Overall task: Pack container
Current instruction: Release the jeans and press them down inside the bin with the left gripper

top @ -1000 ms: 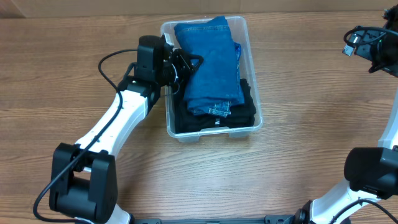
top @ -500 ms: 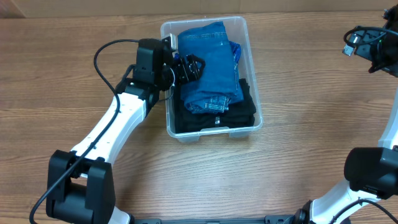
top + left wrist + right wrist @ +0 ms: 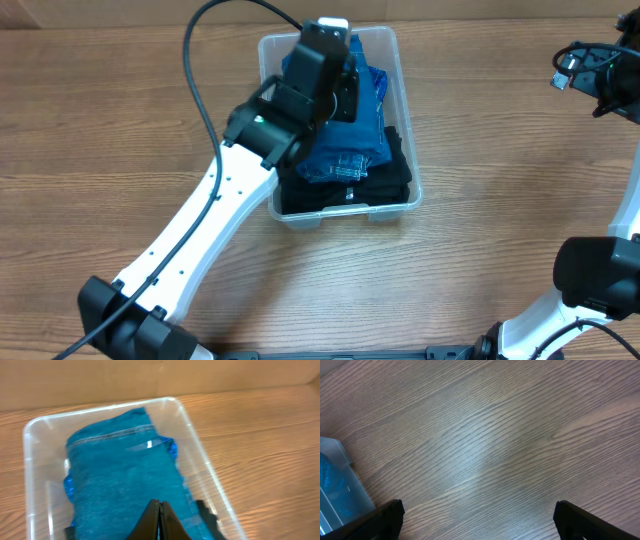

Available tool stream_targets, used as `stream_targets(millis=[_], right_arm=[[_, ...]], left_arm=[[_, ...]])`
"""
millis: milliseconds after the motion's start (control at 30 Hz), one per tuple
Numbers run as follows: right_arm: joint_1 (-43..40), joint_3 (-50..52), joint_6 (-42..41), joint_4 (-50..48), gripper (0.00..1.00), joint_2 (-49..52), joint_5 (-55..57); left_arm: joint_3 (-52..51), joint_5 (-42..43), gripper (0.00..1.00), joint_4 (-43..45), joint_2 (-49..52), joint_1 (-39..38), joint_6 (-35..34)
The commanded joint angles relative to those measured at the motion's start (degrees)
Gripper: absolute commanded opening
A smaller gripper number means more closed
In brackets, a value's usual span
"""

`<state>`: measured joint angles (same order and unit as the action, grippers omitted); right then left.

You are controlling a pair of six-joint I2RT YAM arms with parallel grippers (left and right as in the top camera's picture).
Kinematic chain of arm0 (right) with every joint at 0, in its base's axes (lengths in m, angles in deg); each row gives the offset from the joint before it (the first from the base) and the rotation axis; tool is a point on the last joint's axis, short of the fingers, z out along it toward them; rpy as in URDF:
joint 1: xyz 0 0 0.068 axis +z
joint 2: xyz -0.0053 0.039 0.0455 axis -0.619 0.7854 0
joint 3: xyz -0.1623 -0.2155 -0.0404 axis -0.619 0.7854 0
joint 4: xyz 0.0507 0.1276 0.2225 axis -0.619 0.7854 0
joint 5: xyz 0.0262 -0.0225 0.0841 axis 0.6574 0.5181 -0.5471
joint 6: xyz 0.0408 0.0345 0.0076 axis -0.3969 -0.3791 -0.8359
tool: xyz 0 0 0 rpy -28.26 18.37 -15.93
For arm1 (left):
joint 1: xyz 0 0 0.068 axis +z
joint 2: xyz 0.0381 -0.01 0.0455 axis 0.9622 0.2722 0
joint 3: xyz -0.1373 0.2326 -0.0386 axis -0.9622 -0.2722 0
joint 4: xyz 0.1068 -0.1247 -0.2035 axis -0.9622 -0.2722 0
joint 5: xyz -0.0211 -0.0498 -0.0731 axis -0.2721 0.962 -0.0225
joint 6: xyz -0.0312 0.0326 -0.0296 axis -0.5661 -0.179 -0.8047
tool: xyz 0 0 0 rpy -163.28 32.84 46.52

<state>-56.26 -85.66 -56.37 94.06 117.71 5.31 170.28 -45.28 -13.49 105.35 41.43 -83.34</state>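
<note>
The clear plastic container (image 3: 405,110) stands at the middle back of the table. It holds folded blue jeans (image 3: 362,140) on top of black clothing (image 3: 385,185). My left arm reaches over the container, and its gripper (image 3: 159,510) is shut with nothing between the fingers, just above the blue jeans (image 3: 120,475). The container's rim (image 3: 200,445) shows around them in the left wrist view. My right gripper (image 3: 477,520) is open and empty above bare table at the far right. A corner of the container (image 3: 337,485) shows at the left of its view.
The wooden table (image 3: 500,230) surrounds the container. The right arm's base (image 3: 595,275) stands at the front right edge. A black cable (image 3: 200,60) loops from the left arm over the table's back left.
My left arm has swung from the container's left side up and over it. Its gripper now sits above the jeans. The right arm has not moved.
</note>
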Motion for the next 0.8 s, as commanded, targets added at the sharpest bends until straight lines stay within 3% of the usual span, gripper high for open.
stream_targets(millis=[0,100,233,300,533,633,767], right_arm=[[-0.07,-0.98,-0.02,-0.15,1.00,-0.76,0.15],[-0.04,-0.98,-0.02,-0.15,1.00,-0.76,0.15],[-0.04,-0.98,-0.02,-0.15,1.00,-0.76,0.15],[-0.04,-0.98,-0.02,-0.15,1.00,-0.76,0.15],[-0.07,-0.98,-0.02,-0.15,1.00,-0.76,0.15],[-0.04,-0.98,-0.02,-0.15,1.00,-0.76,0.15],[-0.07,-0.98,-0.02,-0.15,1.00,-0.76,0.15]], left_arm=[[0.55,-6.14,0.04,-1.99,5.97,1.36,-1.31],[0.55,-4.68,0.04,-7.26,11.08,2.14,-5.62],[0.55,11.04,0.04,-16.70,20.17,1.01,-7.80],[0.55,13.51,0.04,-18.49,24.35,-0.66,-7.78],[6.73,8.68,0.04,-22.01,23.15,-3.04,-7.61],[13.42,2.47,0.04,-25.11,17.73,-3.04,-7.48],[15.10,-6.99,0.04,-23.52,13.16,-2.97,-7.50]])
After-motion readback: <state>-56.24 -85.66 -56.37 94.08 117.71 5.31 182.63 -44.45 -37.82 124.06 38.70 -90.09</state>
